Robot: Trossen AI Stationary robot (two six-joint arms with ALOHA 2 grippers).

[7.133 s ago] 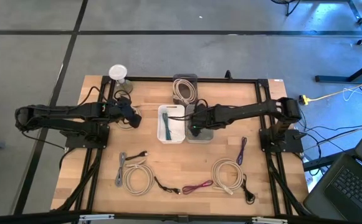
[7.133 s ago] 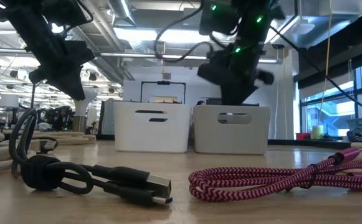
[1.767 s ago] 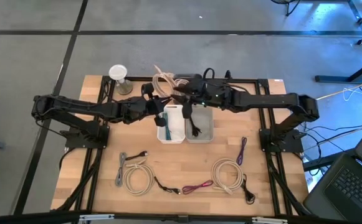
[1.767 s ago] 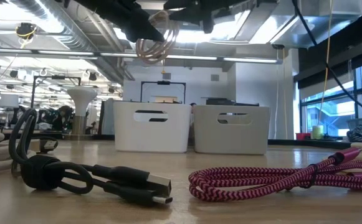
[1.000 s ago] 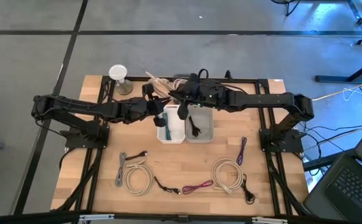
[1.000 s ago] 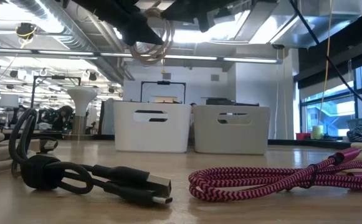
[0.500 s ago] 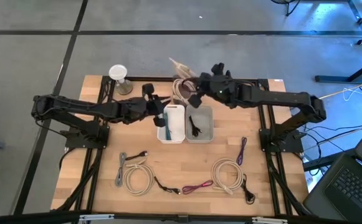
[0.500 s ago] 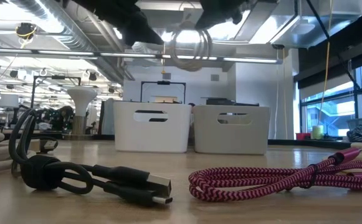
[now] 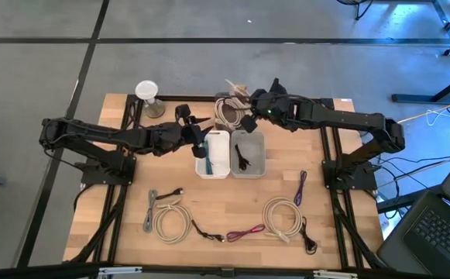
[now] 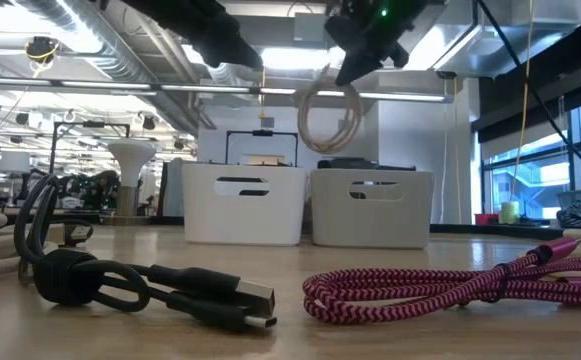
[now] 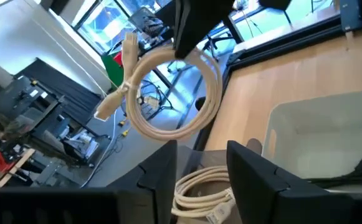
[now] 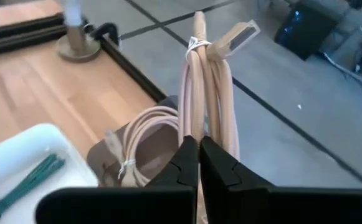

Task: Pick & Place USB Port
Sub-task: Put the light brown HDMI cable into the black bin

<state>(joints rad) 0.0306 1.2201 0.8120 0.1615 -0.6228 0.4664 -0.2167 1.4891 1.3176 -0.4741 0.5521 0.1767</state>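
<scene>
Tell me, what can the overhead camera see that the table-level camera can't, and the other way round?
Only the high view shows the contents of the white bin and grey bin, plus the coiled cable lying in the dark bin at the far table edge. Only the low view shows the room behind and the black cable's plug close up. Both show the right end effector shut on the beige cable coil, held in the air.

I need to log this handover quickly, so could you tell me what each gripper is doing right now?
Left gripper: open, holding nothing.
Right gripper: shut on the beige cable coil, held in the air.
</scene>
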